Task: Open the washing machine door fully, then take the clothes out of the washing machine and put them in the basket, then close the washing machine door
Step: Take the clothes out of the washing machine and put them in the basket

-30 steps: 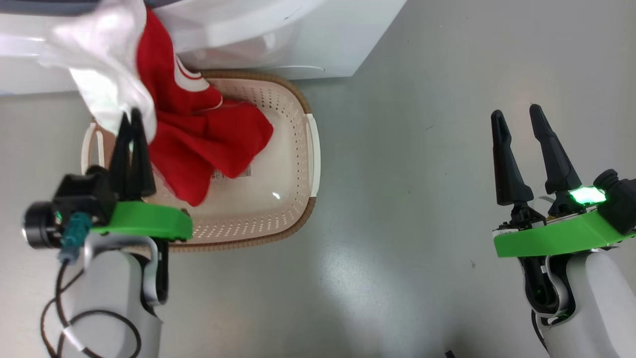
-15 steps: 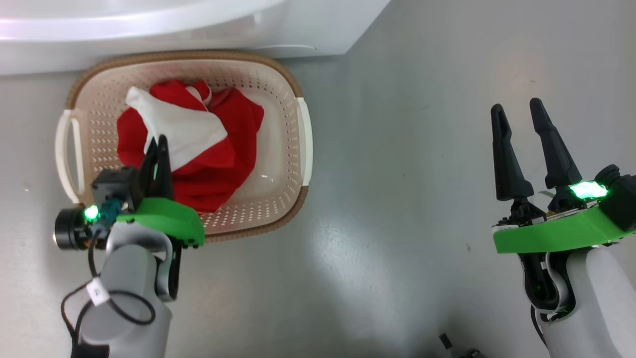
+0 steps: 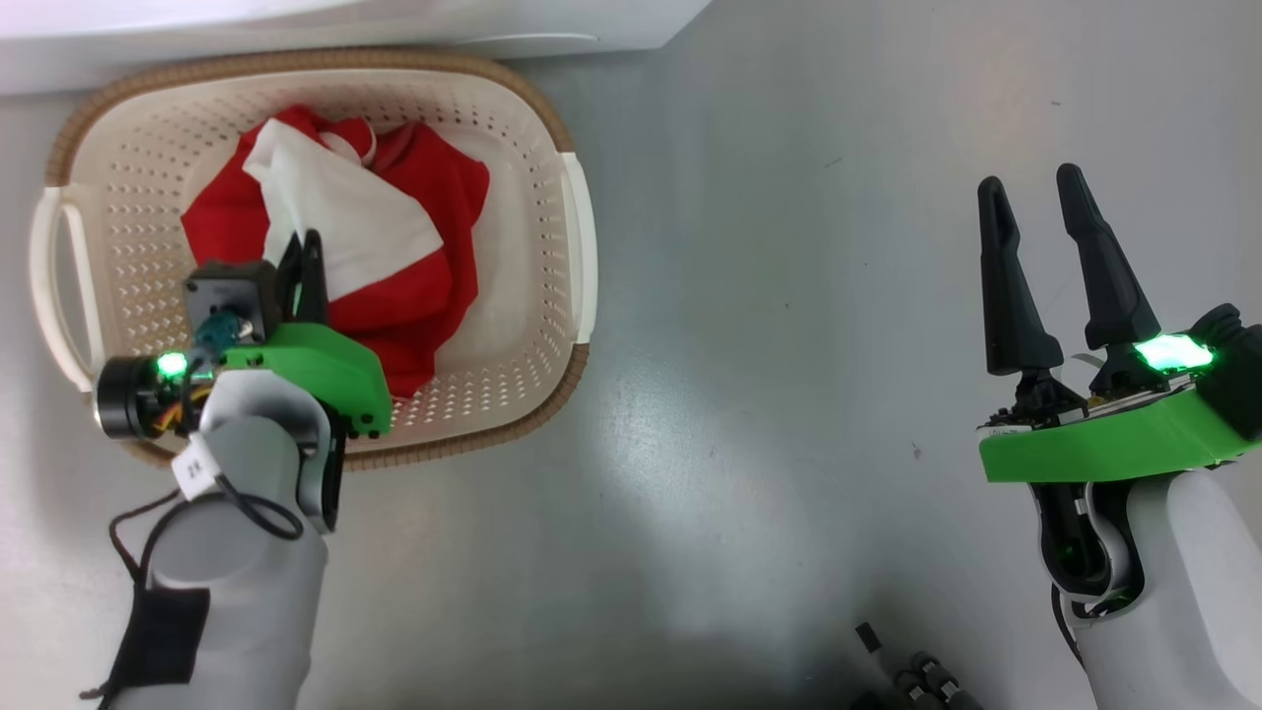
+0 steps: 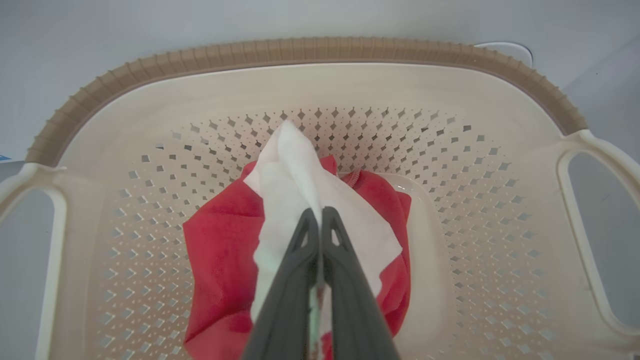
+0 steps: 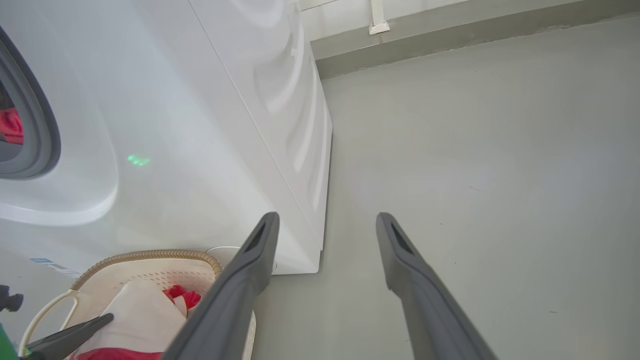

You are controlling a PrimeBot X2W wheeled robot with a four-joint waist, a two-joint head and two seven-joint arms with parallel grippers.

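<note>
Lowered from mid-air, the clothes (image 3: 424,286) now sit in the basket (image 3: 527,325), left gripper (image 3: 306,247) clamped on their white panel; its wrist hides their near edge.

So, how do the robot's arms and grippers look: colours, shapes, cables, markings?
The left gripper and right gripper match: two long, dark, tapering fingers on a bright green wrist plate, with a small glowing green light, on a pale grey forearm. The left arm also carries a looping black cable with a white tag, and a black strap lower down.
</note>
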